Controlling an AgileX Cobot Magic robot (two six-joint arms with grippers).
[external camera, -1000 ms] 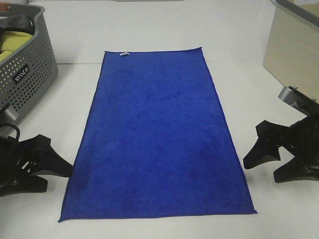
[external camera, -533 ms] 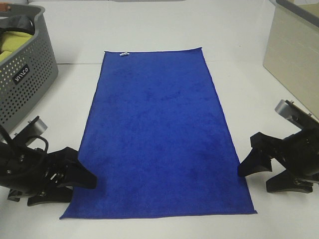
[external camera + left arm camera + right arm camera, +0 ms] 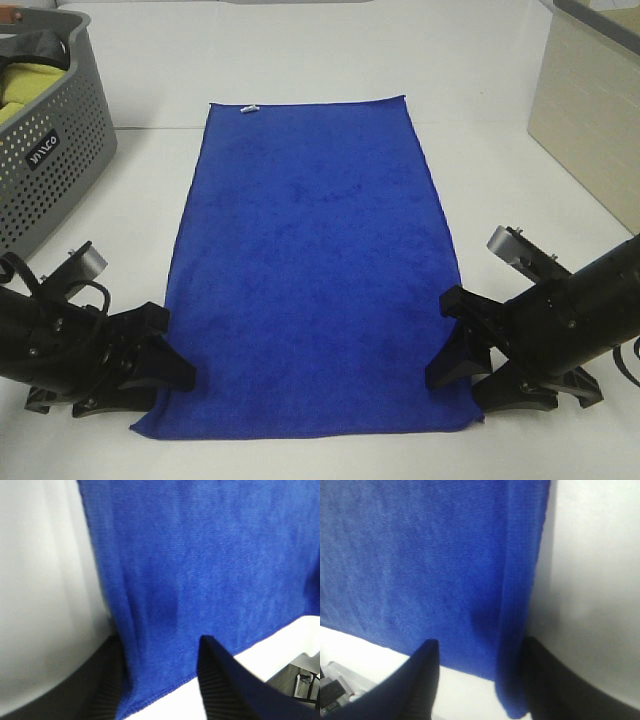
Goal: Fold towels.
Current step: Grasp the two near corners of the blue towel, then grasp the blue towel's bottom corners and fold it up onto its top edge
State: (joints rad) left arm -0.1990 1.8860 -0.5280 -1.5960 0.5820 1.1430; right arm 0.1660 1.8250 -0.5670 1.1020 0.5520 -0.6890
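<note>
A blue towel (image 3: 315,260) lies flat, lengthwise, on the white table (image 3: 500,170), with a small white tag (image 3: 248,107) at its far edge. My left gripper (image 3: 172,348) is open at the towel's near left corner, its fingers straddling the side edge. My right gripper (image 3: 440,342) is open at the near right corner in the same way. In the left wrist view the towel (image 3: 200,555) runs between the open gripper's (image 3: 160,680) fingers. In the right wrist view the towel's corner (image 3: 510,700) lies between that gripper's (image 3: 480,680) fingers. The towel's side edges are slightly bunched there.
A grey perforated laundry basket (image 3: 50,160) with yellow-green and dark cloth in it stands at the far left. A beige box (image 3: 590,110) stands at the far right. Bare white table shows on both sides of the towel.
Both grippers have moved in from the sides onto the towel's near corners. The near corners have been pushed inward, so the near edge is narrower.
</note>
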